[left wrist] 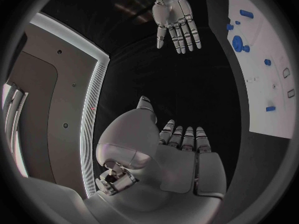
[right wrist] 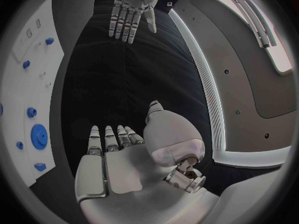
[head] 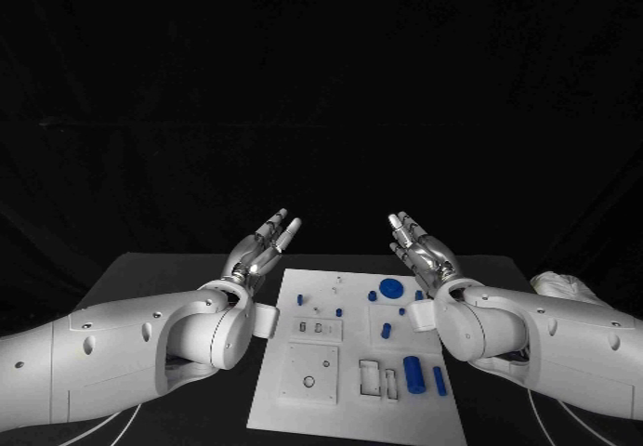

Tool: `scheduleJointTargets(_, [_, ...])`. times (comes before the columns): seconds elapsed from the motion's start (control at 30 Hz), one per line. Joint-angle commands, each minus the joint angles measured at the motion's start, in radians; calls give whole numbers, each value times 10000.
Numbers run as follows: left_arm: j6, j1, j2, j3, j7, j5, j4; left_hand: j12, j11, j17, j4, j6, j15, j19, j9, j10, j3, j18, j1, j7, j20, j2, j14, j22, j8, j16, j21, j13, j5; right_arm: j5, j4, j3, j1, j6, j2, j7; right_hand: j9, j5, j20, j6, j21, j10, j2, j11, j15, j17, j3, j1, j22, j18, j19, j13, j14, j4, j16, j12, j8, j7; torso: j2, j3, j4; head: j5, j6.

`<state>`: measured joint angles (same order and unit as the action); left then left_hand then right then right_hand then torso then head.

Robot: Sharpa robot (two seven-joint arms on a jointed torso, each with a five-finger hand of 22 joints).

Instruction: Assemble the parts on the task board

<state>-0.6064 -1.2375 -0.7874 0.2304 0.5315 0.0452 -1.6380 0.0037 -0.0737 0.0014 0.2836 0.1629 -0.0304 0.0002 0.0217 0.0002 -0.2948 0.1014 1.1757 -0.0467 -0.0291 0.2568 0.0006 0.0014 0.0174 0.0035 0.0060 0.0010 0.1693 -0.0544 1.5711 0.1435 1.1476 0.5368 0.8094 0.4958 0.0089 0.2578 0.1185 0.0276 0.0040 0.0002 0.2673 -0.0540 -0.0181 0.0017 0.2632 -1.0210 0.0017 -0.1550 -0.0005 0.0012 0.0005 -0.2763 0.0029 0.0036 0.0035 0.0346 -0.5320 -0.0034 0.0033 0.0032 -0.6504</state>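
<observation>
Two empty hands [head: 269, 243] [head: 418, 246], one task board [head: 351, 409]

Dim scene, black backdrop swallowing detail, task board [head: 351, 372] brightly lit from above, soft sheen on white arms, wrist views bent (fisheye), dark circular vignette.

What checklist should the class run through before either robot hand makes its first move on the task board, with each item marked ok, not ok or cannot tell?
1. Left robot hand holds nothing, fingers straight: ok.
2. Right robot hand holds nothing, fingers straight: ok.
3. Task board lies flat between the two arms: ok.
4. Both hands are raised off the board, touching no part: ok.
5. Large blue round part sits at the board's far end, unobstructed: ok.
6. Which blue parts are loose and which already seated: cannot tell.
</observation>
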Motion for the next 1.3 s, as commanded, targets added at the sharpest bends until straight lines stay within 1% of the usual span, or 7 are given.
scheduleJointTargets(0.03, [771,-34,4,6,324,204,-42,-37,-49,-14,72,166,344,-2,26,-2,-134,453,606,39,1272,30,-6,-14,62,-35,-60,-10,42,-372,27,172,160,-2242,47,-67,70,-99,696,328,-26,-2,-72,665,-1008,-8,147,-977,-7,127,14,-12,-1,54,-20,-36,113,50,2,-4,1,0,-2])
scheduleJointTargets(0.37, [771,-34,4,6,324,204,-42,-37,140,-14,57,483,966,-2,60,-2,23,696,1156,216,2414,34,-6,-14,103,-35,-60,-10,506,-578,37,565,438,-3379,129,-123,479,171,1638,2108,3026,2197,-214,1913,-1582,2243,20,-2140,1483,-227,5280,1628,5812,782,3974,2874,668,-439,2,-4,1,0,-2])
scheduleJointTargets(0.4, [2626,-19,-389,7,221,-373,196,-36,192,-14,63,606,991,-2,73,2,43,709,1221,284,2401,35,-6,-14,119,-35,-60,-8,588,2466,-486,576,399,-3958,724,145,604,260,1528,2713,3509,2863,-237,2028,-1406,2519,-7,-2385,1662,-129,6352,1945,6955,859,4734,3782,901,-509,-144,-32,-22,-13,-1461])
scheduleJointTargets(0.63, [3089,-23,-489,7,-58,-706,215,-23,322,-14,62,755,970,-2,76,38,191,762,1649,436,2337,73,-6,-14,117,-35,-60,4,1172,5300,-454,576,778,-2526,947,-14,1136,1814,300,5975,6036,5939,-429,1827,-184,4478,-1390,-4917,2899,-244,10151,2636,10787,2579,8976,6482,2071,-971,-299,-28,-61,-33,-1897])
scheduleJointTargets(0.8, [3122,-56,-826,7,-217,-811,-123,-16,378,-14,65,758,983,-2,76,61,224,769,1824,497,2320,39,-6,-14,116,-35,-60,12,1412,8237,-238,577,1497,-2108,1141,-1422,1199,1459,-80,7009,8424,6978,-900,1522,59,10497,-2337,-5089,4689,-167,11054,2712,13619,2930,13664,7001,2158,-1190,-686,-49,-112,-74,-1884])
scheduleJointTargets(0.97, [3042,-202,-1375,7,-361,-855,-723,-13,451,-14,74,813,998,-2,82,71,247,783,2009,579,2390,-19,-6,-14,124,-35,-60,14,1770,12209,156,578,2327,-2469,1340,-3162,1378,916,-120,7820,14949,7734,-1766,1306,164,11790,-3677,-4521,14169,1220,14792,2619,14169,2752,14511,6886,1981,-1123,-1238,-91,-114,-90,-1740])
scheduleJointTargets(1.3, [3042,-376,-2042,0,-394,-1306,-1569,-5,576,-14,77,1091,1061,20,114,96,248,788,2135,721,2533,-83,-6,6,170,-35,-37,22,1963,17029,527,576,3141,-3968,1300,-5699,1864,1338,-370,8621,15573,8026,-2669,1116,495,12880,-4626,-4059,15445,1488,15522,2740,14828,2679,14854,6570,2200,-980,-2081,-68,79,-212,-1386])
